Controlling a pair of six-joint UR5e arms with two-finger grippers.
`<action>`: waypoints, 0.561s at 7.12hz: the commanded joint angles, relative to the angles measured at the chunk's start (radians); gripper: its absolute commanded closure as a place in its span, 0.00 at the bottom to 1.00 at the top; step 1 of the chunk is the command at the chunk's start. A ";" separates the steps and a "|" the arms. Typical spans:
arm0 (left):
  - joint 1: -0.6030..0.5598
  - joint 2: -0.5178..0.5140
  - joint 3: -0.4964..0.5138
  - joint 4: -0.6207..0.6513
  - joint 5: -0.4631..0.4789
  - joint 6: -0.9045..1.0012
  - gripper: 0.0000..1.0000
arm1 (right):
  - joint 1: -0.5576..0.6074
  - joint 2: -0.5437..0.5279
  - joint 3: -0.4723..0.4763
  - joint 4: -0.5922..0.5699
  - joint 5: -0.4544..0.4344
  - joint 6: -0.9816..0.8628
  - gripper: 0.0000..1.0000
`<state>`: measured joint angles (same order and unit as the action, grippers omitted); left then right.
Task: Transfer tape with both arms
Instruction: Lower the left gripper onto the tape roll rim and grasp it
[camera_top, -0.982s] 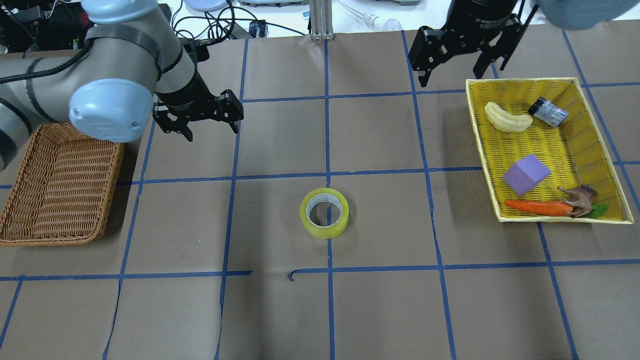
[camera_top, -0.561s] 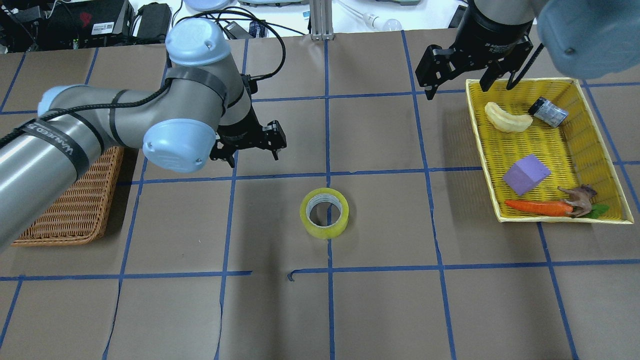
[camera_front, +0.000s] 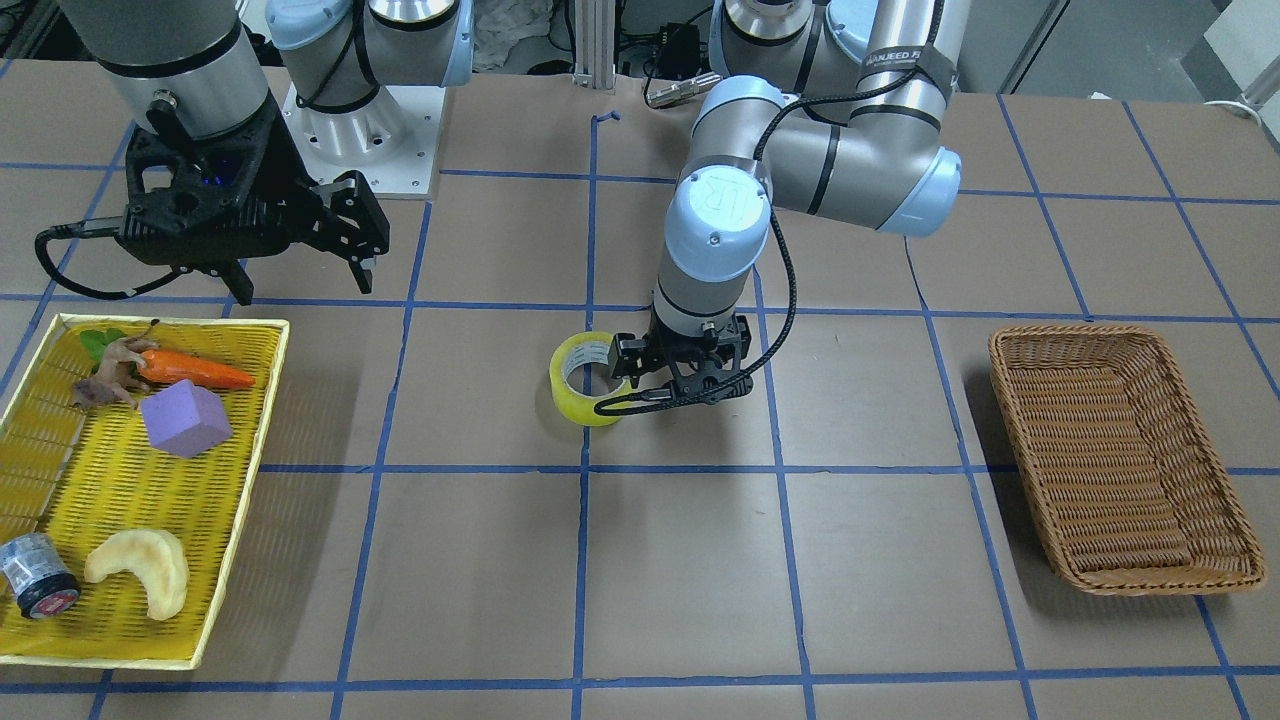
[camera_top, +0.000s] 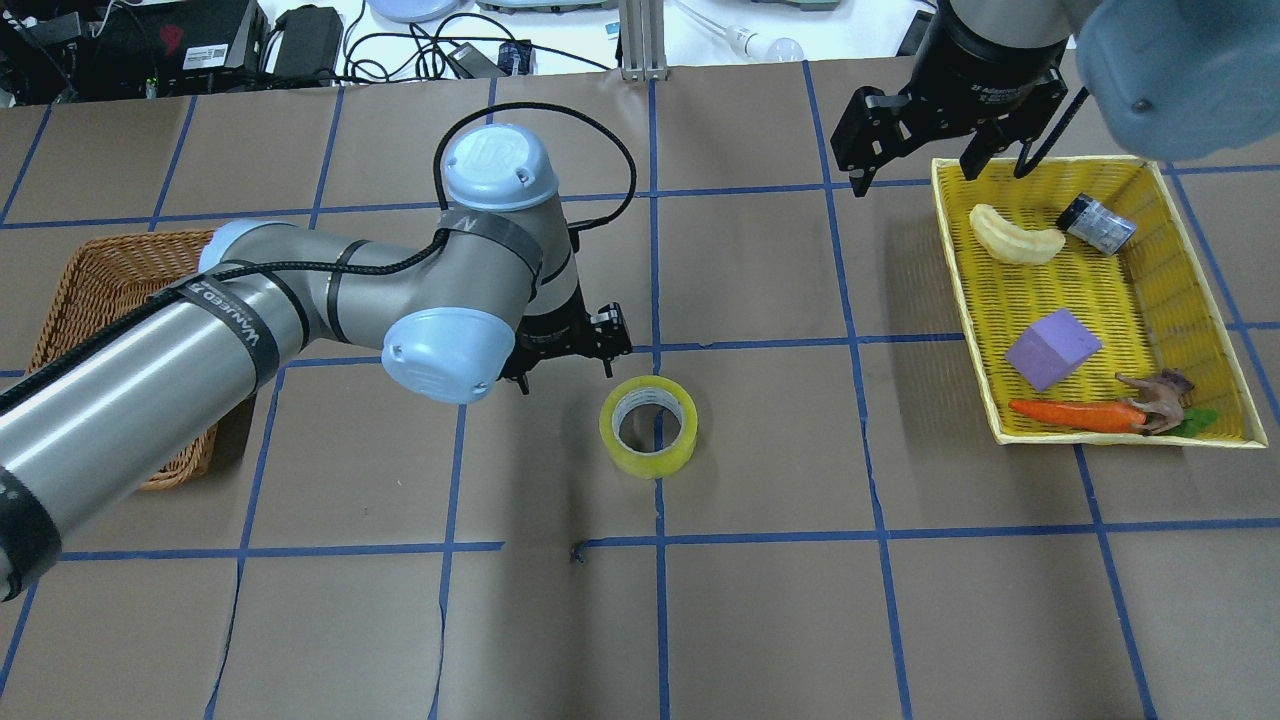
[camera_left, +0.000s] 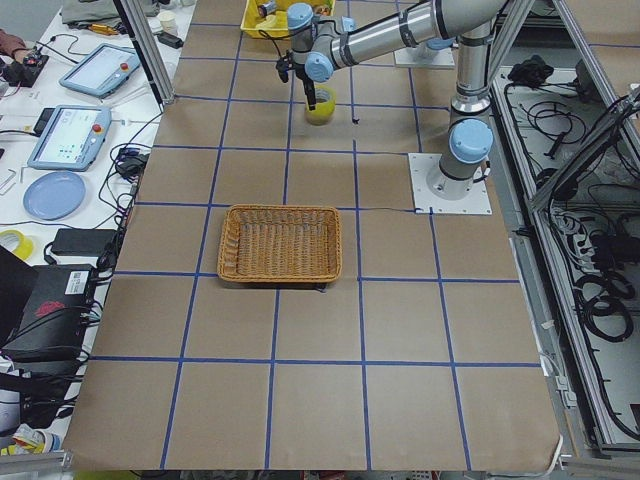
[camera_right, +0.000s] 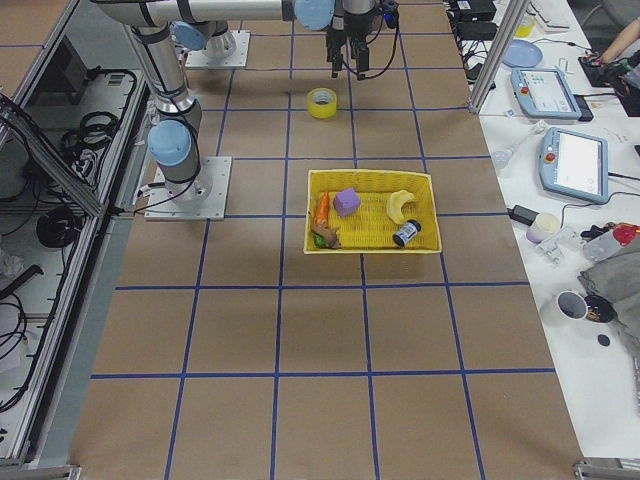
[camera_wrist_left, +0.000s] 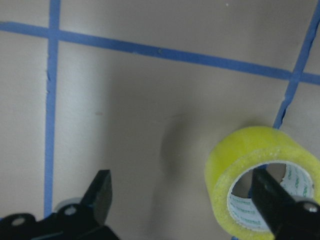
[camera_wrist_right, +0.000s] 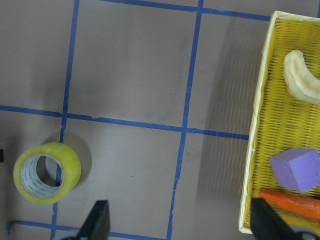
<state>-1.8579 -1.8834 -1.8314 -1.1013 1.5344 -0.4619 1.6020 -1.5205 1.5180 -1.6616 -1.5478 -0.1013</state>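
Overhead exterior view had the tape (camera_top: 648, 425) lying flat, hole up, on a blue grid line near the middle of the table (camera_top: 760, 620), between the wicker basket (camera_top: 90, 290) and the yellow tray (camera_top: 1100, 290). The left gripper (camera_top: 565, 365) hung just beside the roll on the basket side, claws spread wide. From its wrist camera, one finger (camera_wrist_left: 272, 200) stood over the roll's core and the other was well off to the side.

To my eye the step was the approach for a pick. It would go best if the arm dropped straight down with that finger inside the core and the other outside the wall, then closed gently, since the roll could skid on the paper if nudged.

Compared with the earlier overhead shots, the left arm had swung from beside the basket to the roll. The tape had not shifted. The right gripper (camera_top: 935, 140), also spread, stayed at the tray's far corner.
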 joint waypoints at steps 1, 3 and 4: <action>-0.059 -0.060 -0.008 0.050 -0.005 -0.055 0.00 | 0.001 0.000 -0.001 -0.001 0.003 0.000 0.00; -0.081 -0.085 -0.029 0.052 -0.003 -0.066 0.00 | 0.003 0.000 -0.001 -0.001 0.005 0.000 0.00; -0.081 -0.085 -0.049 0.061 -0.002 -0.067 0.00 | 0.003 0.000 -0.001 -0.003 0.005 0.000 0.00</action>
<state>-1.9337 -1.9617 -1.8603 -1.0484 1.5312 -0.5250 1.6039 -1.5202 1.5171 -1.6632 -1.5442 -0.1012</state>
